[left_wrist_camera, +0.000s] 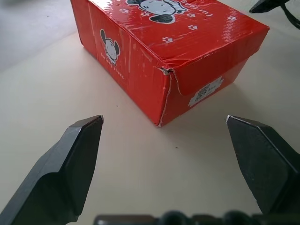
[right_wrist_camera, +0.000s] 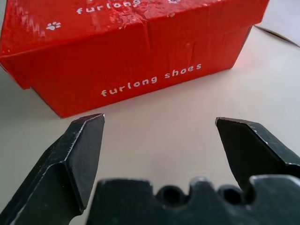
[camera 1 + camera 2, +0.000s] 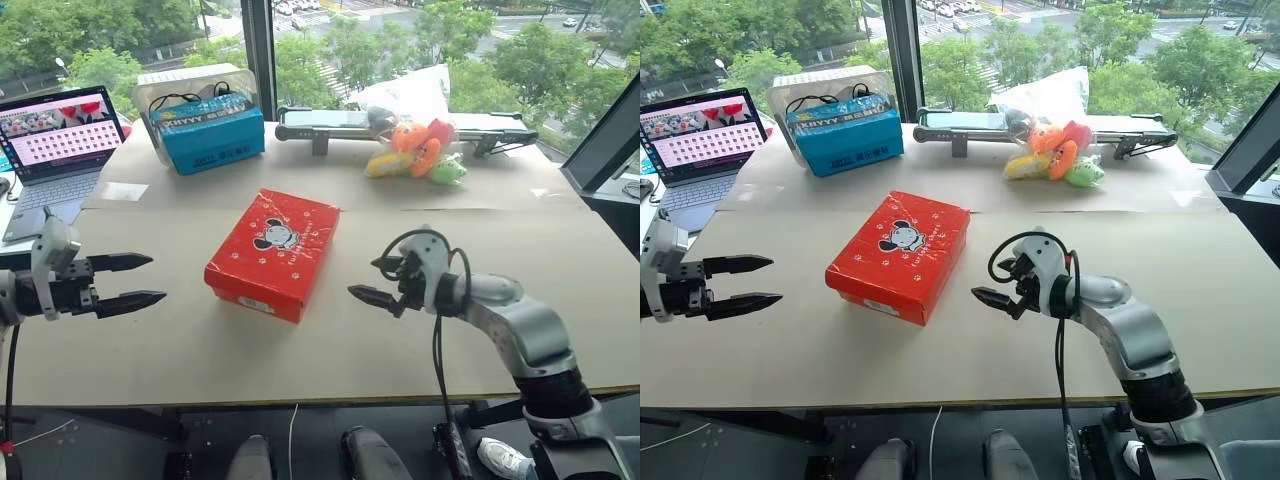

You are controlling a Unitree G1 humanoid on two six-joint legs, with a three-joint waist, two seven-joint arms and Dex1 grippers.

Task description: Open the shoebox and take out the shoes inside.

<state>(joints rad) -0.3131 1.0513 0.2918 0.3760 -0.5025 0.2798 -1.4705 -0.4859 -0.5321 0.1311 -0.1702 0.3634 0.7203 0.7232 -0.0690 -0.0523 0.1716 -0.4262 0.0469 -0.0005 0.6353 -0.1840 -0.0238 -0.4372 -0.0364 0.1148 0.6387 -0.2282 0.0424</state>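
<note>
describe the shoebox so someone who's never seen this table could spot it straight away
On the wide beige table, look near the middle, between the two robot arms. The shoebox lies there shut: flat and red, a cartoon dog on its lid, unlike the blue box near the window.

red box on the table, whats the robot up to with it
The red shoebox sits shut on the table, lid down, nothing taken out yet. The left gripper and the right gripper flank it, one on each side, both pointing in at it with fingers open. Neither touches the box. It looks set to open the lid. Behind are a blue box, a bag of plush toys and a laptop.
</note>
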